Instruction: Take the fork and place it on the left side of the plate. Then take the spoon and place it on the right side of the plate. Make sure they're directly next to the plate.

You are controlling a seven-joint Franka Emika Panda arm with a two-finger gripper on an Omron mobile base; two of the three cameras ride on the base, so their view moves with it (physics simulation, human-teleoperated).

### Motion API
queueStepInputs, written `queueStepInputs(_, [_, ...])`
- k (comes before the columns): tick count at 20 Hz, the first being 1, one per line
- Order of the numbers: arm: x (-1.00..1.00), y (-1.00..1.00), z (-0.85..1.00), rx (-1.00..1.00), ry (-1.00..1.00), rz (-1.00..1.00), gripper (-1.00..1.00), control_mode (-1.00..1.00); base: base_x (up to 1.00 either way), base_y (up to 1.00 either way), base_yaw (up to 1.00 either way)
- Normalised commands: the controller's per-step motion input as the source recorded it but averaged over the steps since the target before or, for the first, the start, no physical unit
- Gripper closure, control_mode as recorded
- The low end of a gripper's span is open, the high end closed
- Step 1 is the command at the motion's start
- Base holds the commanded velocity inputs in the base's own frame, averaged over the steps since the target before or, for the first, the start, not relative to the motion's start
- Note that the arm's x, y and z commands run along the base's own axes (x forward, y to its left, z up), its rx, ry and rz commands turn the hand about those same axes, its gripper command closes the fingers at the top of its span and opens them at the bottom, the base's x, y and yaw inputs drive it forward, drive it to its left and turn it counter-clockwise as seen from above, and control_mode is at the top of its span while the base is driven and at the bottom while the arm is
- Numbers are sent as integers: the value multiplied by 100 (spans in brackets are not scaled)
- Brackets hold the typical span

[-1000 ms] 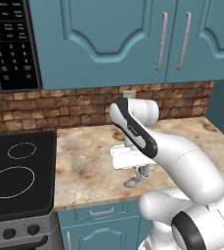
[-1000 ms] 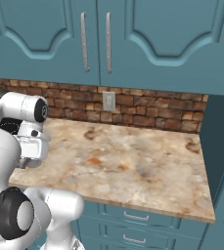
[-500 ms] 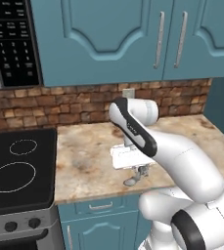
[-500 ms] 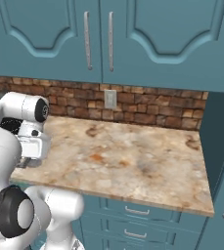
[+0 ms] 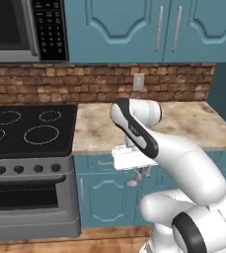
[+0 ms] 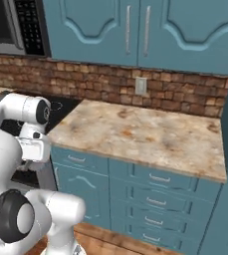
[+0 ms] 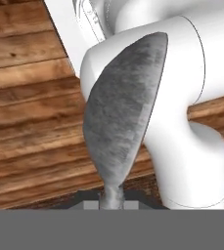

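gripper (image 5: 136, 179): clamped on spoon (image 7: 121, 117) | bowl juts beyond fingertips, over wooden floor (image 7: 30, 102)

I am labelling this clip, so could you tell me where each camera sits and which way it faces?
Left base view: behind the arm's left, facing stove and counter; arm and gripper show.
Right base view: behind its right, facing the same counter, outlet and cabinets; arm at left.
Hand view: looks down the gripper, shut on the spoon, towards wooden floor.

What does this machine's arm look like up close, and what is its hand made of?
The arm is glossy white, built of thick rounded tube sections with dark bands at the joints. Its hand is a flat white block carrying a small grey two-finger gripper. No cables are visible, but one dark band carries small lettering.
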Motion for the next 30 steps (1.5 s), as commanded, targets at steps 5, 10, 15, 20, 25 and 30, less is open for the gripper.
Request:
queueStepInputs(5, [0, 0, 0, 0, 0, 0, 100, 100, -51, 11, 81])
queueStepInputs(10, [0, 0, 0, 0, 0, 0, 100, 100, -22, 11, 100])
queueStepInputs(15, [0, 0, 0, 0, 0, 0, 100, 100, -16, 7, 100])
queueStepInputs(20, [0, 0, 0, 0, 0, 0, 100, 100, -9, 11, 100])
queueStepInputs(25, [0, 0, 0, 0, 0, 0, 100, 100, 63, 34, 77])
queueStepInputs(30, [0, 0, 0, 0, 0, 0, 100, 100, 100, 85, 25])
